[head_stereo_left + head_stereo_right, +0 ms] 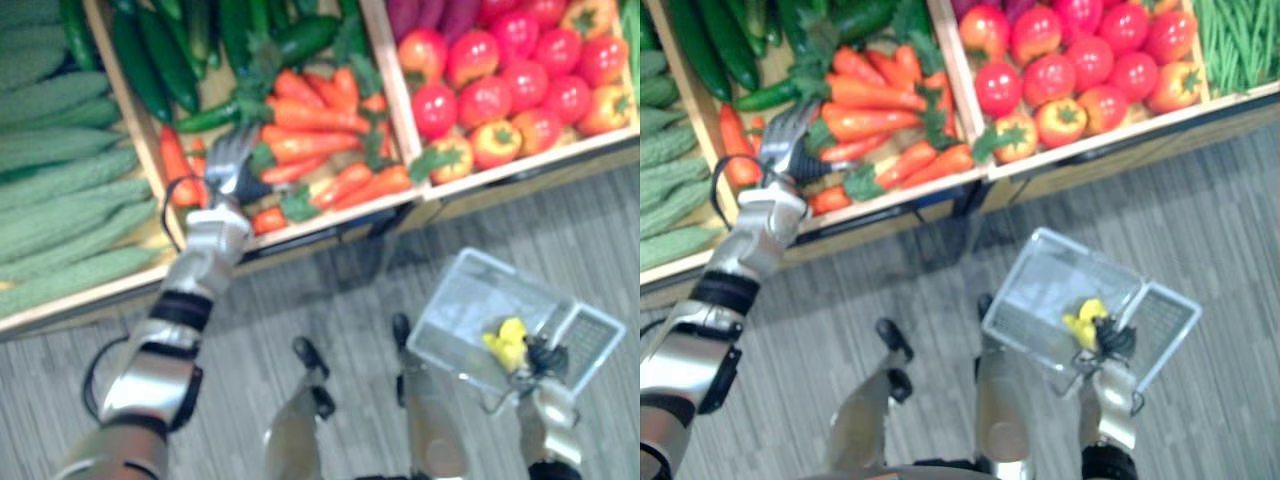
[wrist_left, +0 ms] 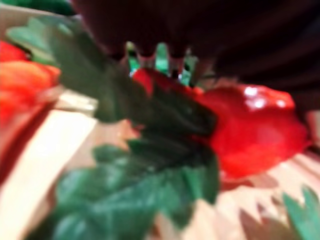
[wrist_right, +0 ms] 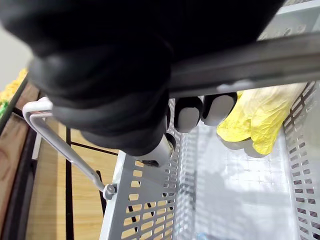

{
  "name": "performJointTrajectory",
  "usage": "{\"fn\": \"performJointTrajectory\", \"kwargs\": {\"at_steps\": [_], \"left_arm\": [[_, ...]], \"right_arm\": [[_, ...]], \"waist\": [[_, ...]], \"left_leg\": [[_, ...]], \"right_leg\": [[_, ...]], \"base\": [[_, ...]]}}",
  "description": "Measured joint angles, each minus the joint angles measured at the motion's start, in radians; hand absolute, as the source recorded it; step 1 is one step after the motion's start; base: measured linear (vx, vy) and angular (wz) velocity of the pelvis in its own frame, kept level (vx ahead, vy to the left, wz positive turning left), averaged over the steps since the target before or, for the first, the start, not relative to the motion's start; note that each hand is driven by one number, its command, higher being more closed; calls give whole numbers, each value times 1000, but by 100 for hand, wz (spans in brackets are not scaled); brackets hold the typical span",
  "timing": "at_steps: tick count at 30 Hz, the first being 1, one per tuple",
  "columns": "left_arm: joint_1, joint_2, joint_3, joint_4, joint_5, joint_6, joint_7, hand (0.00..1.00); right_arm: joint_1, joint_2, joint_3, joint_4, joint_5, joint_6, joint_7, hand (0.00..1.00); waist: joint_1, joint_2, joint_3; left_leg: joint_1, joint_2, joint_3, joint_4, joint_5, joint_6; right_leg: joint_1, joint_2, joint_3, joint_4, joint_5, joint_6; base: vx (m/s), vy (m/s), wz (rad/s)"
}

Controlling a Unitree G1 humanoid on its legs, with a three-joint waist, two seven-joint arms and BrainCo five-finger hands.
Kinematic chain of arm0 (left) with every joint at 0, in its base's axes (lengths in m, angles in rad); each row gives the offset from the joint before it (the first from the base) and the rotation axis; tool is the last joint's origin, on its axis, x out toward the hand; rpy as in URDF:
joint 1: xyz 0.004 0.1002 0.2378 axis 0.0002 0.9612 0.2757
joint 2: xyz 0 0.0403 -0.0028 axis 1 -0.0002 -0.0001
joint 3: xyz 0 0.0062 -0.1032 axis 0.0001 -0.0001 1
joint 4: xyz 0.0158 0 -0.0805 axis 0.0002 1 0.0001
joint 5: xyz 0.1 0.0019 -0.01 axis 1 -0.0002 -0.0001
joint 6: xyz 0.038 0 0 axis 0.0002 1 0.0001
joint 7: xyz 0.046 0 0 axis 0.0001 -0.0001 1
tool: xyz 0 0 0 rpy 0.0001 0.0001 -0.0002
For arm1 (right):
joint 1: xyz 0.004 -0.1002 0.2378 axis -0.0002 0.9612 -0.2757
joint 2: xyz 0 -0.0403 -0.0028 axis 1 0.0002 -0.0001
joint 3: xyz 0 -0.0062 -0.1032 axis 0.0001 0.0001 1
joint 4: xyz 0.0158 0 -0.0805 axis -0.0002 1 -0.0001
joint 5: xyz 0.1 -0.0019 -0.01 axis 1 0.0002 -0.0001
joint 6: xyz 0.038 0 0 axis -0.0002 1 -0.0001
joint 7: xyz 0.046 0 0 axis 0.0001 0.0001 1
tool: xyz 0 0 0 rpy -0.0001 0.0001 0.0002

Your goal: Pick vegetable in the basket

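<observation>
Left hand (image 1: 230, 172) fingers spread over carrot (image 2: 250, 130) | right hand (image 3: 115, 90) grips basket (image 3: 145, 215)

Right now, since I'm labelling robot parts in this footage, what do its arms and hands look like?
The left arm and right arm are silver-grey shells with black bands at the joints. The left hand has slim silver fingers. The right hand wears a dark ribbed cover, with silver, dark-tipped fingers.
</observation>
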Motion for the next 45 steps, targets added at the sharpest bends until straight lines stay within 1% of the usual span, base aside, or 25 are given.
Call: {"fn": "performJointTrajectory", "kwargs": {"at_steps": [2, 4, 5, 9, 12, 16, 19, 21, 25, 28, 30, 31, 32, 33, 34, 35, 36, 38, 39, 40, 41, 42, 43, 44, 45], "left_arm": [[-75, 0, -25, 10, 50, -6, 2, 100], [-105, 0, -49, 12, 69, -10, -4, 100], [-109, -2, -70, 12, 69, -23, -14, 100], [-114, -2, -135, 4, 93, -29, -41, 100], [-109, -7, -180, -4, 113, -25, -66, 100], [20, 7, -180, -154, 139, -25, -105, 100], [150, 32, -132, -287, 137, -45, -106, 100], [256, 37, -43, -348, 130, -51, -107, 100], [423, 38, 99, -416, 128, -47, -108, 100], [528, 37, 127, -531, 88, -50, -108, 100], [597, 26, 139, -614, 82, -67, -108, 100], [672, -4, 164, -670, 55, -69, -107, 100], [735, -55, 179, -715, 47, -71, -107, 100], [765, -85, 182, -737, 46, -73, -106, 100], [812, -152, 176, -765, 19, -86, -105, 100], [825, -212, 145, -768, 6, -94, -101, 100], [831, -235, 123, -771, 2, -97, -101, 100], [861, -278, 23, -775, -32, -116, -105, 100], [861, -282, -7, -774, -32, -122, -108, 100], [858, -288, -50, -773, -32, -142, -113, 100], [848, -298, -78, -762, -32, -151, -119, 100], [833, -312, -99, -739, -32, -158, -125, 100], [807, -335, -113, -703, -35, -164, -140, 100], [799, -341, -114, -692, -65, -167, -154, 100], [801, -331, -112, -691, -72, -168, -160, 100]], "right_arm": [[-2, -14, 0, -38, 20, -20, 0, 100], [-3, -23, 1, -55, 33, -26, 2, 100], [-3, -39, 6, -62, 48, -27, 5, 100], [-1, -50, 8, -65, 61, -28, 31, 100], [19, -47, 23, -79, 62, -28, 40, 100], [92, -20, 39, -100, 62, -28, 45, 100], [124, -16, 37, -66, 61, -28, 44, 100], [122, -14, 37, 2, 59, -26, 47, 100], [128, -4, 36, 135, 56, -8, 57, 100], [149, 19, 27, 176, 45, 13, 62, 100], [135, 19, 27, 198, 43, 16, 61, 100], [111, 15, 33, 200, 38, 21, 61, 100], [86, -2, 48, 201, 36, 22, 60, 100], [77, -10, 56, 202, 36, 22, 61, 100], [66, -25, 70, 202, 27, 23, 61, 100], [63, -25, 75, 197, 6, 24, 60, 100], [68, -20, 80, 186, -1, 26, 63, 100], [83, 19, 86, 116, -35, 29, 66, 100], [86, 20, 96, 90, -41, 29, 66, 100], [85, 18, 118, 47, -43, 30, 64, 100], [86, 20, 128, 24, -59, 32, 62, 100], [85, 18, 142, 10, -74, 38, 60, 100], [86, 20, 162, -16, -78, 57, 51, 100], [84, 33, 199, -46, -78, 61, 40, 100], [87, 45, 221, -56, -78, 61, 40, 100]], "waist": [[-4, 3, 2], [-3, 2, 2], [-4, 2, 2], [-5, 2, 2], [-8, 3, 2], [-20, 12, -3], [-27, 34, -20], [-24, 45, -35], [-16, 75, -114], [-9, 71, -177], [5, 52, -184], [15, 45, -192], [29, 53, -197], [34, 63, -203], [40, 89, -225], [37, 94, -242], [31, 85, -246], [25, 26, -257], [25, 16, -261], [19, 7, -262], [7, 7, -262], [-2, 22, -261], [1, 40, -261], [6, 40, -261], [3, 17, -261]], "left_leg": [[-23, 27, 80, 6, -4, 7], [-28, 34, 104, 2, 16, 13], [-27, 34, 105, -1, 21, 13], [-10, 34, 107, -2, 31, 21], [26, 36, 104, -4, 29, 18], [122, 33, 84, -40, 30, 9], [161, 16, 44, -59, 53, 15], [195, 3, 30, -73, 63, 18], [239, -13, -12, -99, 73, 13], [269, -16, -23, -94, 68, 9], [261, -1, -107, 20, 16, 3], [230, 10, -282, 132, -44, -1], [213, 4, -471, 224, -122, -19], [215, -3, -555, 253, -163, -41], [221, 0, -669, 268, -243, -85], [225, -12, -671, 277, -290, -93], [227, -23, -654, 272, -292, -86], [262, -67, -556, 229, -278, -62], [264, -78, -536, 222, -275, -58], [261, -91, -495, 223, -270, -50], [253, -93, -467, 240, -269, -37], [253, -84, -448, 242, -257, -17], [260, -69, -409, 218, -227, 30], [304, -48, -346, 186, -232, 23], [325, -66, -328, 196, -246, 19]], "right_leg": [[-32, 1, 1, 0, 20, 1], [-44, 5, 2, 0, 31, 4], [-45, 7, 2, 0, 37, 4], [-30, 8, 2, -1, 38, 4], [17, 7, -3, -15, 38, 4], [130, 6, -56, -40, 35, 4], [188, -4, -87, -49, 19, 2], [232, -12, -106, -56, -2, 2], [312, -12, -133, -100, -15, 1], [347, -12, -133, -99, -39, 0], [362, -14, -101, -93, -42, -2], [365, -11, -56, -82, -42, -2], [362, 4, -2, -74, -46, 2], [357, 16, 25, -72, -47, 0], [336, 43, 73, -62, -47, 7], [324, 45, 112, -65, -47, 14], [320, 35, 127, -68, -46, 15], [276, -5, 201, -67, -37, 22], [257, -14, 217, -63, -31, 14], [231, -26, 223, -63, -18, -19], [211, -31, 187, -62, -19, -114], [198, -42, 86, -58, -67, -284], [169, -62, -77, -11, -159, -392], [117, -90, -262, 179, -119, -334], [122, -110, -338, 242, -47, -341]], "base": [[-40, -2, 6], [-13, -3, 4], [-20, 3, -3], [9, 5, -1], [39, 18, 2], [53, 15, 19], [59, 16, 32], [54, 5, 30], [60, -17, 24], [50, -14, 7], [31, -30, -41], [-10, -51, -109], [-34, -26, -130], [-105, 117, -148], [-100, 160, -129], [-91, 182, -106], [-80, 195, -81], [-97, 205, -94], [-54, 121, -104], [-29, 119, -88], [-10, 123, -87], [5, 136, -88], [17, 78, -118], [30, 53, -117], [54, 36, -169]]}}
